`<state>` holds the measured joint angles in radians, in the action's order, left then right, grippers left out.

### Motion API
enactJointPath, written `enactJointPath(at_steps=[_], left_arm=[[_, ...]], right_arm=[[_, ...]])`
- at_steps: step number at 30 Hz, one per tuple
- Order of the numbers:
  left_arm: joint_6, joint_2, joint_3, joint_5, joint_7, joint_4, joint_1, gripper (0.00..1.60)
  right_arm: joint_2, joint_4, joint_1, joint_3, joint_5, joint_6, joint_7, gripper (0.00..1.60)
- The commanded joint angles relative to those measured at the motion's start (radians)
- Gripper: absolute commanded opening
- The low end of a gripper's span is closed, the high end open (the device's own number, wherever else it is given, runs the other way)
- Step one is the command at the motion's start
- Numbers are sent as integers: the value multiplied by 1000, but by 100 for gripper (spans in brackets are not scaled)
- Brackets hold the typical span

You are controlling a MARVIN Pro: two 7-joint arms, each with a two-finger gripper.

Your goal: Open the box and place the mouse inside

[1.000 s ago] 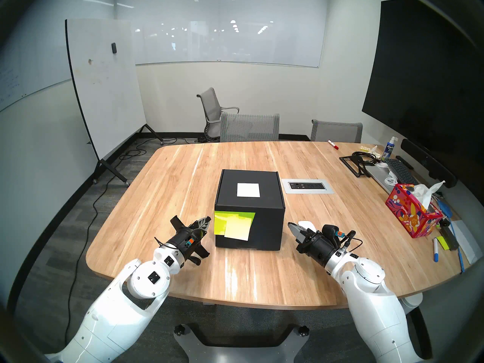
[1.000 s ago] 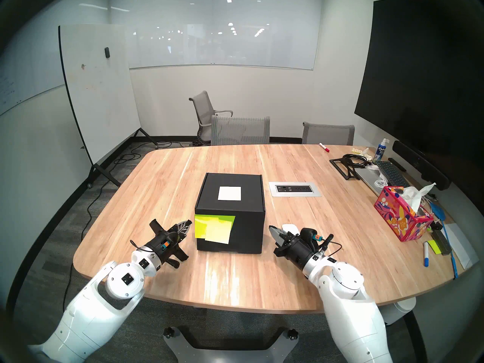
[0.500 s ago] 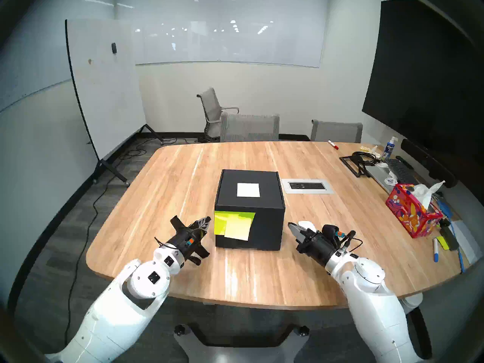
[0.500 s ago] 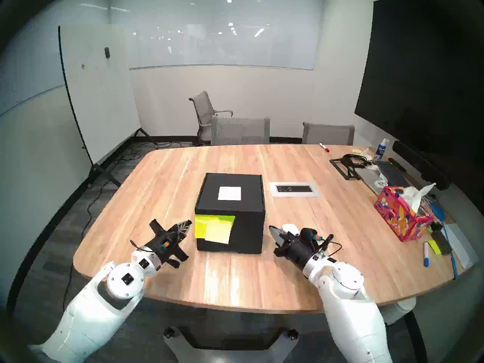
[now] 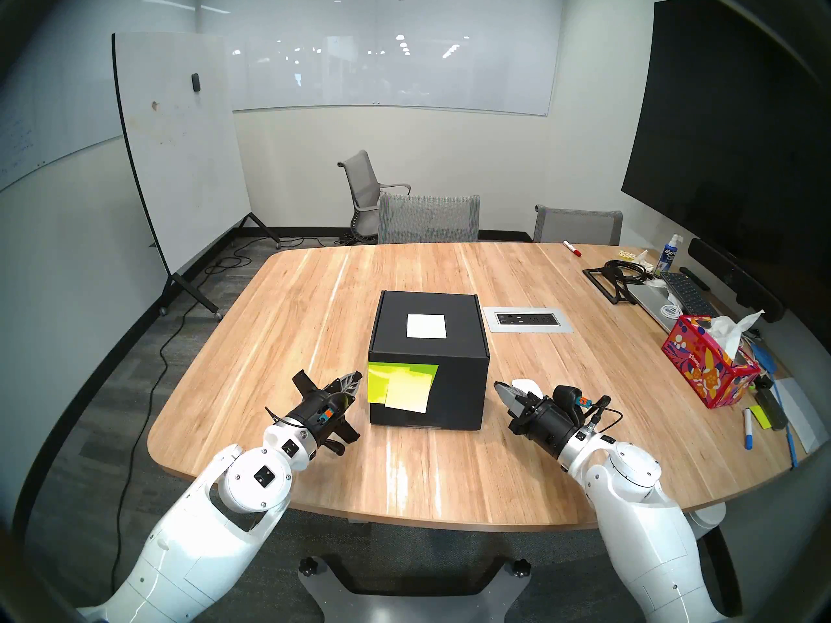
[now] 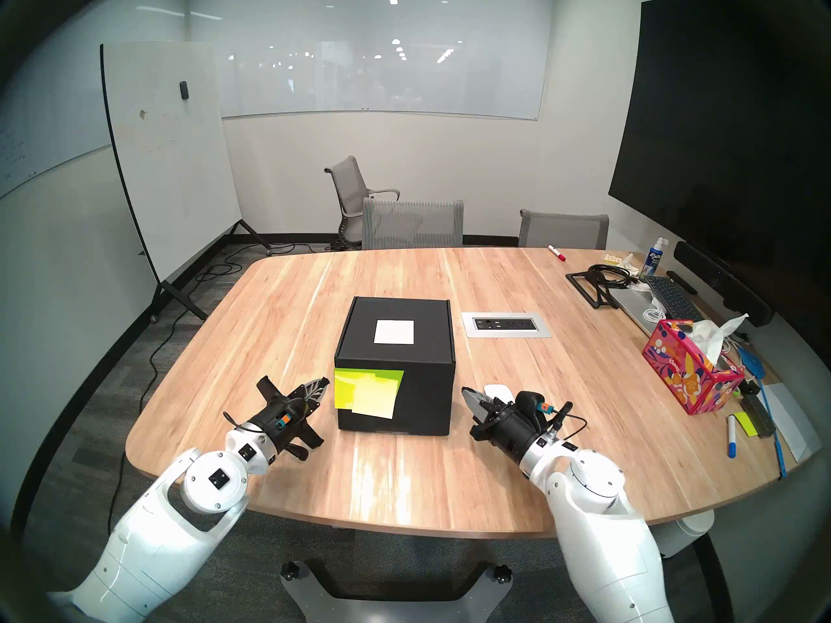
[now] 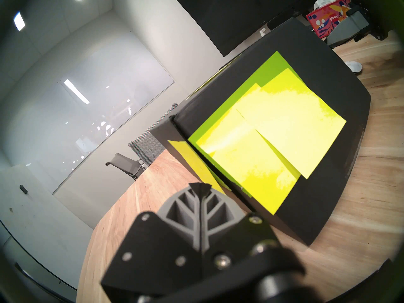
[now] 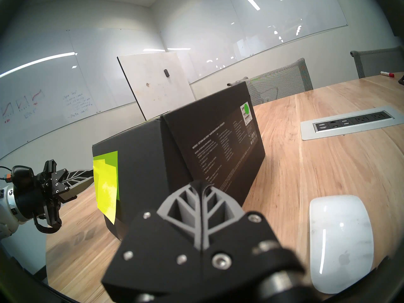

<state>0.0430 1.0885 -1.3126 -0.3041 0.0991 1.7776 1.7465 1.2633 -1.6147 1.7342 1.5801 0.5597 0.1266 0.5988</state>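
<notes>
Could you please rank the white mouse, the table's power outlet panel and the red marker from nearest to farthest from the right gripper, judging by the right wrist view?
1. White mouse, just beside the right gripper.
2. Power outlet panel, mid-table.
3. Red marker, far table edge.

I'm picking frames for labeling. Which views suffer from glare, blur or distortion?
Head views: sharp, fisheye-bent, ceiling-light glare streaking the table near the box. Left wrist: sticky notes washed out, its own mount blurred. Right wrist: a glare streak on the mouse, nearest hardware soft.

The closed box [image 6: 395, 366] sits between the left tool [image 6: 320, 385] and right tool [image 6: 467, 393], both pinched closed.
</notes>
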Motion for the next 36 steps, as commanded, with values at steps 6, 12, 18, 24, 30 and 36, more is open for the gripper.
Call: enactJointPath(at_steps=[6,12,18,24,30,36], left_arm=[[5,-1,-1,-3,-2,17,-5,0],[5,-1,-1,-3,-2,17,-5,0],[5,-1,-1,-3,-2,17,-5,0],[5,-1,-1,-3,-2,17,-5,0],[5,-1,-1,-3,-2,17,-5,0],[5,-1,-1,-3,-2,17,-5,0]], right_arm=[[-2,-15,-11,0,-1,2,1,0],[-2,-15,-11,0,-1,2,1,0],[-2,-15,-11,0,-2,3,1,0],[-2,-15,-11,0,-2,3,1,0],[-2,-15,-11,0,-2,3,1,0],[-1,-15,-11,1,-2,3,1,0]])
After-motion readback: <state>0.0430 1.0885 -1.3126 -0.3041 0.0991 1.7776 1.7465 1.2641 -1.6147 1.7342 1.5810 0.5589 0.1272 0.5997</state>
